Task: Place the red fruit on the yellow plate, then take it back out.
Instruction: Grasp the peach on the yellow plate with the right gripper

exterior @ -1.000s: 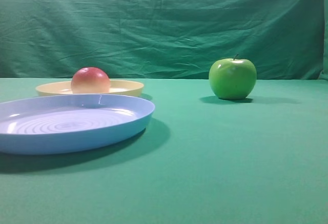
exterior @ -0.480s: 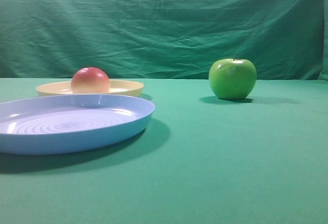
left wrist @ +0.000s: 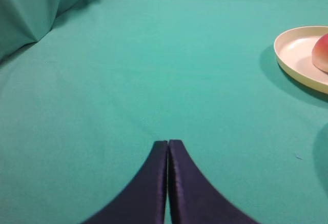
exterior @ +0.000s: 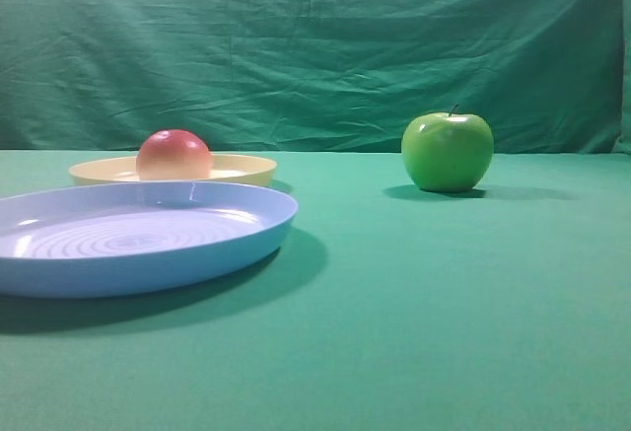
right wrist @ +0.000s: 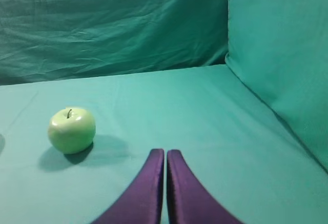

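red fruit (exterior: 174, 154) resting in yellow plate (exterior: 242, 168), behind blue plate (exterior: 197, 244) | step: take out, judged | left gripper (left wrist: 168, 144) clenched, empty; fruit at its 2 o'clock | right gripper (right wrist: 165, 154) clenched, empty | open wide before descending, grasp around widest part.

Fruit (exterior: 174, 154) on plate (exterior: 242, 168), apple (exterior: 447, 151) right

Light blue plate (exterior: 138, 239) with concentric rings sits lower left on the green-covered table (exterior: 444, 313). Shiny green apple (exterior: 447, 151), dark stem up, stands alone right of centre, wrinkled green backdrop (exterior: 315, 46) behind.
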Motion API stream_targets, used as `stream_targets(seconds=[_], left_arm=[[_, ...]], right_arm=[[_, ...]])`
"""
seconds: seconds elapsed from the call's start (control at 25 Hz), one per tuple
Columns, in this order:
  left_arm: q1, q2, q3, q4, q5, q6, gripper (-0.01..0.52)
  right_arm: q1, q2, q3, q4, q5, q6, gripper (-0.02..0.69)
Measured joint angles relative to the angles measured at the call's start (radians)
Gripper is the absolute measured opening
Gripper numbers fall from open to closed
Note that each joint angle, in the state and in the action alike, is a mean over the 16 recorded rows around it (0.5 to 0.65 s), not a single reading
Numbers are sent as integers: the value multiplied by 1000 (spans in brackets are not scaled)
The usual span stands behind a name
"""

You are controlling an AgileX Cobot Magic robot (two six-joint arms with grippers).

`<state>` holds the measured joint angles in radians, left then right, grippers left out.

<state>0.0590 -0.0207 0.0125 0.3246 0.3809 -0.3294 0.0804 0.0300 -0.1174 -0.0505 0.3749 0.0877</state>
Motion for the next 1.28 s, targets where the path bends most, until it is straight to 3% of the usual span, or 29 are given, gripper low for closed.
stream_targets(seconds=[0.36, 1.28], left_arm=[[0, 0, 0, 0, 0, 0, 0], [0, 0, 0, 0, 0, 0, 0]], right_arm=[[-17, -41, 135, 0, -38, 18, 0], [-17, -41, 143, -3, 9, 35, 0]])
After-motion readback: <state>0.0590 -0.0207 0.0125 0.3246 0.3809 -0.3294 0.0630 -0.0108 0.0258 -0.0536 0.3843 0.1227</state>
